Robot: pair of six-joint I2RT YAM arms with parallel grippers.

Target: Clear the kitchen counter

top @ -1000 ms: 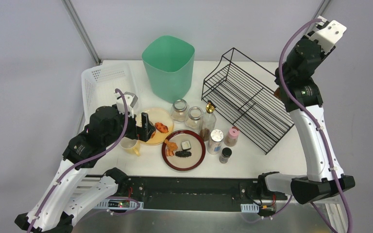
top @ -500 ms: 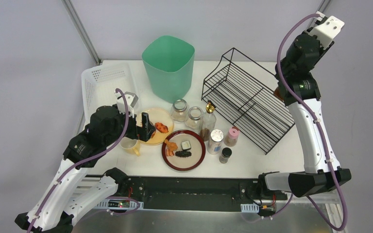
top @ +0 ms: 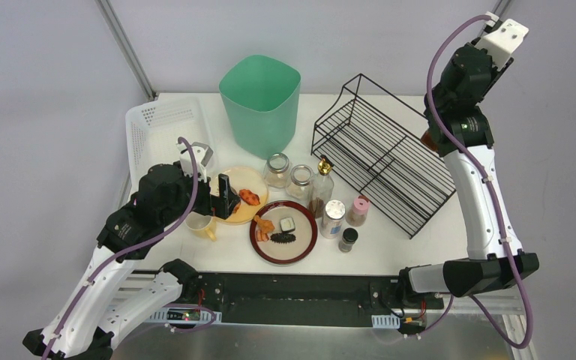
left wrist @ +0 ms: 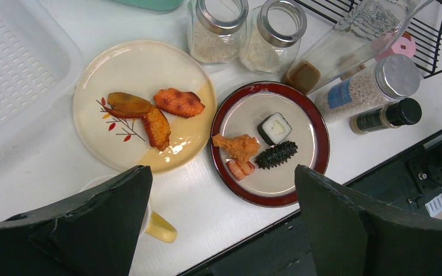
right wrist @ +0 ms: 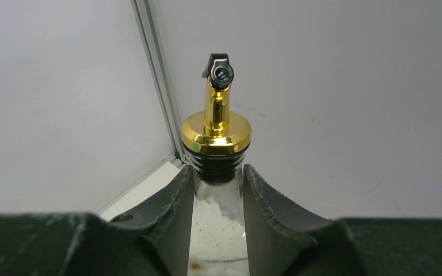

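Bench [top: 412, 247]: white, wide, under the whole scene; carries all items below except the held bottle.
Left pincer [left wrist: 223, 169]: spread wide, pinching nothing; hangs over the near edges of the two plates.
Right pincer [right wrist: 217, 178]: clamped on the neck of the held bottle; raised at the far right, grey wall behind.
Held bottle [right wrist: 217, 138]: clear glass, gold collar and spout, black tip; upright in the wrist view.
Cream plate [left wrist: 144, 63]: leaf pattern, three browned food pieces; just beside the red-rimmed plate.
Red-rimmed plate [left wrist: 247, 112]: sushi roll, fried nugget, dark ridged piece, small striped piece.
Yellow mug [top: 202, 223]: near-left of the cream plate, partly hidden by a pincer finger.
Glass jars [left wrist: 217, 26]: two, metal-rimmed, pale grains inside; behind the plates.
Standing bottle [top: 321, 187]: gold pourer, brown liquid low down; right of the jars.
Shakers [left wrist: 368, 86]: metal-lidded, pink-lidded and black-capped, clustered right of the red-rimmed plate.
Wire rack [top: 382, 150]: black, far right.
Green bin [top: 261, 101]: far centre.
White basket [top: 161, 124]: perforated, far left.
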